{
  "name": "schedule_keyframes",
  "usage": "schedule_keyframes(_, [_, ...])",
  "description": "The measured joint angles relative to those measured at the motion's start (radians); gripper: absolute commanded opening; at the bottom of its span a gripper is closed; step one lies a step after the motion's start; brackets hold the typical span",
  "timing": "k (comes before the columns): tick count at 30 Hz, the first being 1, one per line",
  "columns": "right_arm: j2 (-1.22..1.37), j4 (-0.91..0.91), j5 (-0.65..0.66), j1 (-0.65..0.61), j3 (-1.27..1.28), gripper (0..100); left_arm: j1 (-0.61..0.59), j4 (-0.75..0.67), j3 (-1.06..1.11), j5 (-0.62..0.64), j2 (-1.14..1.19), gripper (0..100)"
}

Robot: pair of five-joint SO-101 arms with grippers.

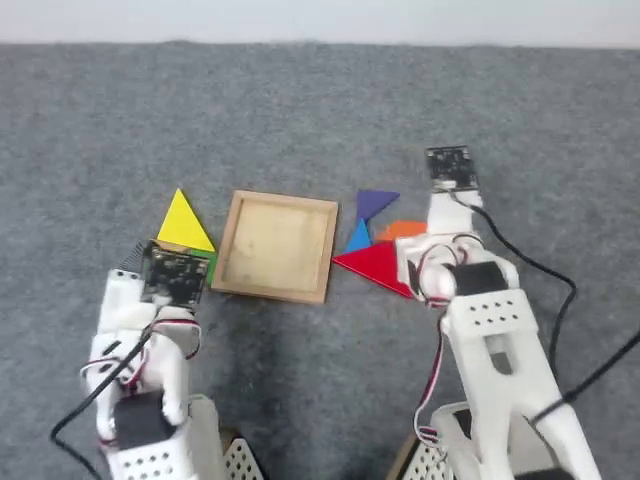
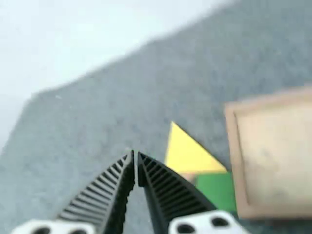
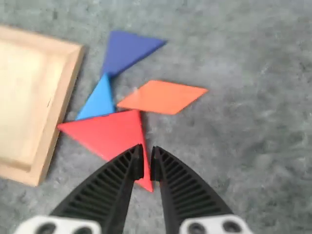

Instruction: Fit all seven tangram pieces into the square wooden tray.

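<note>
Wooden tray sits empty, yellow triangle at its 9 o'clock; left gripper and right gripper are closed on nothing, the right likely needing to open over the red triangle at 3 o'clock.

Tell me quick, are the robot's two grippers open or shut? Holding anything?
Left gripper: shut, holding nothing.
Right gripper: shut, holding nothing, over a corner of the red triangle.
</note>
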Motion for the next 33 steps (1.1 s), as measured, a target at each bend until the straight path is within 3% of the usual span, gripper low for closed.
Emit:
schedule_keyframes(6, [-0.072, -0.02, 0.0, -0.003, 0.04, 4.2, 0.044, 0.005, -0.212, 0.031, 0.25, 6])
schedule_keyframes(11, [-0.107, -0.071, 0.057, -0.006, 0.112, 4.1, 0.066, 0.005, -0.439, 0.031, 0.717, 12])
schedule_keyframes(16, [-0.161, -0.107, 0.137, -0.121, 0.192, 4.1, 0.064, 0.005, -0.62, 0.051, 1.177, 16])
schedule_keyframes(24, [-0.252, -0.118, 0.199, -0.199, 0.247, 4.1, 0.014, 0.003, -0.924, 0.315, 1.692, 21])
schedule_keyframes(33, [-0.265, -0.118, 0.199, -0.203, 0.259, 4.3, -0.061, 0.006, -1.128, 0.516, 2.039, 28])
